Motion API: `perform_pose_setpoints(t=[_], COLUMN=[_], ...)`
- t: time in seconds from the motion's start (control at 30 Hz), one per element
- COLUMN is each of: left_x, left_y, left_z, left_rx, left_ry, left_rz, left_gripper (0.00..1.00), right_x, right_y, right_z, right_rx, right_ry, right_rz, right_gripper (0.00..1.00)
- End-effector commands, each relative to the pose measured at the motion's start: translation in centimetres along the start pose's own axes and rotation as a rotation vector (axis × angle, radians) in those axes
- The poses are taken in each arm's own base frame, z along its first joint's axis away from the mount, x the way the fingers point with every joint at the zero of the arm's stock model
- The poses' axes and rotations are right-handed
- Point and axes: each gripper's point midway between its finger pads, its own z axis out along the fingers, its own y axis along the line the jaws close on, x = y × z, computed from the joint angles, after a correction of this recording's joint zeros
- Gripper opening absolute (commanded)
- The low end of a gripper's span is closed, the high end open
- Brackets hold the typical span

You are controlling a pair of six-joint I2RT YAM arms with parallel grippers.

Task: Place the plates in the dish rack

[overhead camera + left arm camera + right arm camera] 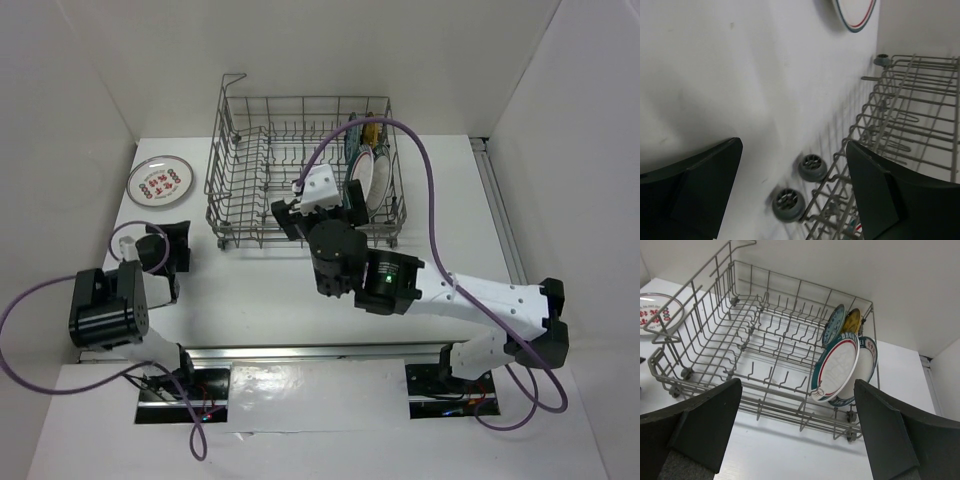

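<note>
The white round plate with red marks (160, 181), at nine o'clock of the grey wire dish rack (222, 190), is best taken at its rim by the spread left pincer (794, 145).

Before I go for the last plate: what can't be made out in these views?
White round plate with red marks: right wrist view, cut by the left edge.
Yellow round plate: right wrist view, lower part behind the white teal-rimmed plate.
White plate with dark blue lettered rim: same view, mostly covered by that plate; lettering too small.
</note>
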Motion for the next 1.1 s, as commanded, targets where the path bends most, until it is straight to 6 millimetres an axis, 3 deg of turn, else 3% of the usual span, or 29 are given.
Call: perform_pose_setpoints(t=[0.0, 0.03, 0.07, 0.33, 0.77, 0.93, 1.07], left_x=[-0.8, -0.8, -0.5, -2.0, -4.3, -4.2, -4.4], left_y=[-5.0, -5.0, -3.9, -3.1, -6.1, -6.2, -5.1], left_z=[1.6, 2.2, 3.3, 7.7, 13.9, 15.3, 16.4], left_rx=[0.208, 0.215, 0.183, 0.055, 0.021, 0.0, -0.051], left_ry=[-0.015, -0.017, -0.009, -0.11, -0.174, -0.157, -0.152], left_rz=[-0.045, -0.045, -0.046, -0.026, -0.026, -0.015, 0.001], left_gripper=[1.0, 1.0, 1.0, 1.0, 1.0, 0.91, 0.9], right_x=[-1.0, -1.1, -0.6, 1.9, 2.5, 3.0, 2.9], right_y=[-0.5, -0.1, 0.2, 2.5, 3.8, 4.4, 5.0], right_z=[-0.3, -0.3, -0.3, -0.2, -0.7, -0.8, -0.6], right_rx=[-0.009, -0.027, -0.037, -0.118, -0.174, -0.184, -0.194], right_ry=[-0.046, -0.049, -0.046, -0.028, -0.009, -0.007, -0.012], right_rz=[0.092, 0.106, 0.102, 0.081, 0.078, 0.057, 0.042], right_gripper=[1.0, 1.0, 1.0, 1.0, 1.0, 1.0, 1.0])
